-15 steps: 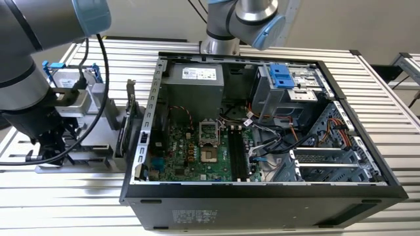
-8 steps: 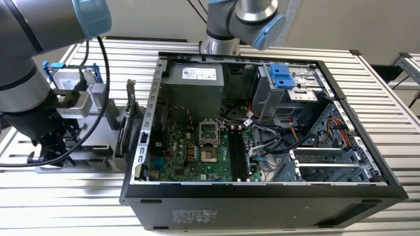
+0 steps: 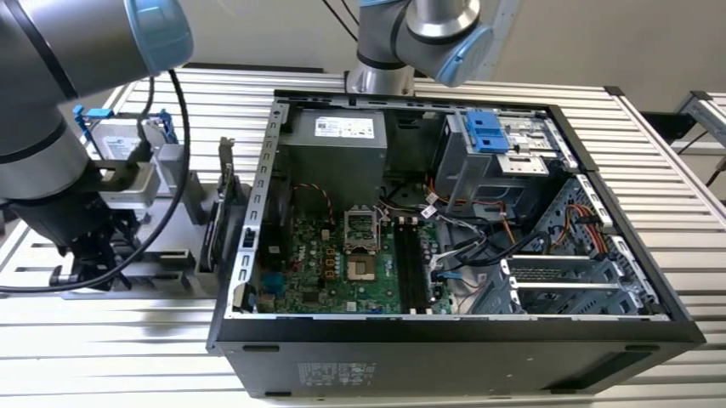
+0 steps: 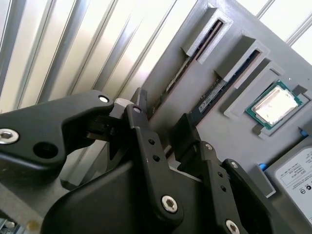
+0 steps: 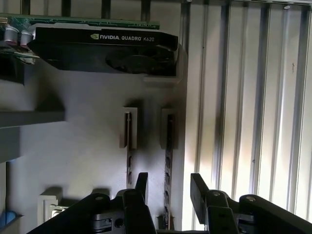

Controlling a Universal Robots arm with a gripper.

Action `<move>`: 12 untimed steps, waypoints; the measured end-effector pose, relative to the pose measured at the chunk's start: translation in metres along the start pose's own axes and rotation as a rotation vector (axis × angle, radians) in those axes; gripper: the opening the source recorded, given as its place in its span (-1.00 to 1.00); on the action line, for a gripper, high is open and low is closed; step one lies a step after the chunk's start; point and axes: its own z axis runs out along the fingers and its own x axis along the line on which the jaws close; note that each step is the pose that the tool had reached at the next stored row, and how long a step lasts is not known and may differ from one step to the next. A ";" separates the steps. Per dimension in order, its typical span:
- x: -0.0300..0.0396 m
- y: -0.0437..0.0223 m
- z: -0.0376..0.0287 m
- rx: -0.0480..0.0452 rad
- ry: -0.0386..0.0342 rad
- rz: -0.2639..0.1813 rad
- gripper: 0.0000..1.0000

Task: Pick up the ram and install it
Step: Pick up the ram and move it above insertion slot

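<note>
My end effector (image 5: 169,181) is standing open, gripping nothing. I am holding its fingers (image 5: 142,179) either side of the ram (image 5: 168,146), which is sitting on edge in a slot of the grey holder (image 5: 78,146) on the table (image 3: 114,348), beside the PC case (image 3: 454,340).

Risk: 2nd stick (image 5: 128,146) is sitting just beside; an off-centre approach could be knocking it or the slot wall, tilting the ram.

Hidden: ram's near end is disappearing behind my fingers; clearance to ram, can't tell.

Light is bright and even (wrist views heavily shadowed).
</note>
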 end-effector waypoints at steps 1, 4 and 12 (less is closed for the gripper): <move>0.0000 -0.0001 0.0007 0.0000 0.0000 -0.001 1.00; 0.0000 -0.0003 0.0029 0.0000 0.0001 -0.003 1.00; 0.0001 -0.0006 0.0089 -0.0001 0.0002 -0.009 1.00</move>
